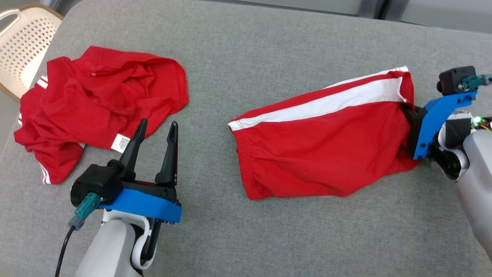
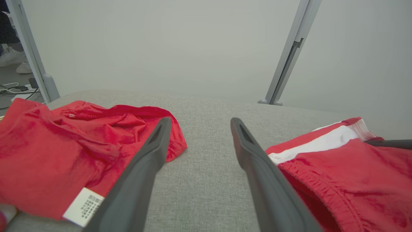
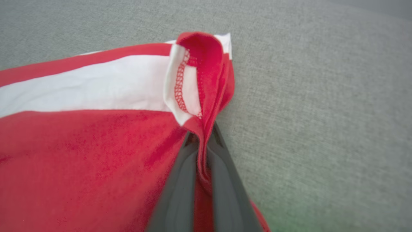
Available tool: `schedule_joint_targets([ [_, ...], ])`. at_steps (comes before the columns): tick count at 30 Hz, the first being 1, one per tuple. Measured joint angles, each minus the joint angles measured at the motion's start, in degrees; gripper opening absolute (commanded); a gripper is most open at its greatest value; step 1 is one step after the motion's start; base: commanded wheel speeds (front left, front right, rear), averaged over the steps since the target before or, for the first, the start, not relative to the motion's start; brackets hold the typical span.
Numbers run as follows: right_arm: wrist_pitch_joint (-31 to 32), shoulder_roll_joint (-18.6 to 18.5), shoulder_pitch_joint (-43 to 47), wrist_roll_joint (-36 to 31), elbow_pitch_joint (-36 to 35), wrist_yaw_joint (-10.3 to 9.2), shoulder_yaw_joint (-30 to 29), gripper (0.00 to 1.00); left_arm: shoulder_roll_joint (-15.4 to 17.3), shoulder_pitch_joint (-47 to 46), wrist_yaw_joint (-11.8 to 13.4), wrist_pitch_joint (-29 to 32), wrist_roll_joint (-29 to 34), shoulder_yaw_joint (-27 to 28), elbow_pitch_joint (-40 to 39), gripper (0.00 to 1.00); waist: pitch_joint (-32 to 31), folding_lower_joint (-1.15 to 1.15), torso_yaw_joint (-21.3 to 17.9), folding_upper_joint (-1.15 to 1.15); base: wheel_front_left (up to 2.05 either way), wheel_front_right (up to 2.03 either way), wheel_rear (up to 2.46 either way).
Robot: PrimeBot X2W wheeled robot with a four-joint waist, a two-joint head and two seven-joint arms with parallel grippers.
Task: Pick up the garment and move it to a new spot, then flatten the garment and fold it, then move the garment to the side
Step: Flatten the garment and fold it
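The garment [image 1: 326, 146], red shorts with a white side stripe, lies fairly flat on the right half of the grey padded surface [image 1: 246, 46]. My right gripper [image 3: 201, 135] is shut on the hem at its right end, and a fold of red cloth is pinched between the two fingers. In the head view the right gripper [image 1: 409, 115] sits at that same edge, fingertips hidden by cloth. My left gripper [image 1: 157, 129] stands open over bare surface between the two red pieces, holding nothing. The left wrist view shows the left gripper [image 2: 199, 124] open, with the garment [image 2: 354, 170] to its right.
A second red garment [image 1: 100, 100] lies crumpled at the left, a white label at its near edge, just left of my left fingers [image 2: 138, 167]. A white perforated basket [image 1: 23, 42] stands past the surface's far left corner. Grey frame posts [image 2: 286, 61] rise behind.
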Motion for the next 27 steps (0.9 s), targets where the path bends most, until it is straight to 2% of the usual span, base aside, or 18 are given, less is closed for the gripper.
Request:
schedule_joint_targets([
  [11, -3.16, -1.62, 6.21, -4.91, -2.43, 0.09, -8.27, 0.00, 1.11, 1.98, -0.01, 0.00, -1.23, -0.85, 0.81, 1.00, -4.02, 0.00, -3.61, 0.00, 0.00, 0.00, 0.00],
  [21, -0.88, -2.47, 10.10, -14.51, -7.84, 0.08, -19.59, 0.00, 1.54, 3.15, -0.15, 0.00, -2.10, -2.16, 1.59, 1.00, -7.38, 0.00, -6.33, 0.00, 0.00, 0.00, 0.00],
  [24, 1.46, -1.22, 11.32, -17.78, -10.37, 0.08, -22.71, 0.00, 1.63, 3.19, -0.16, 0.00, -2.24, -2.98, 2.11, 1.00, -8.11, 0.00, -6.34, 0.00, 0.00, 0.00, 0.00],
  [27, 4.50, 2.12, 12.56, -20.23, -14.06, 0.08, -24.37, 0.00, 1.78, 3.27, -0.16, 0.00, -2.59, -3.79, 2.72, 1.00, -9.12, 0.00, -6.27, 0.00, 0.00, 0.00, 0.00],
])
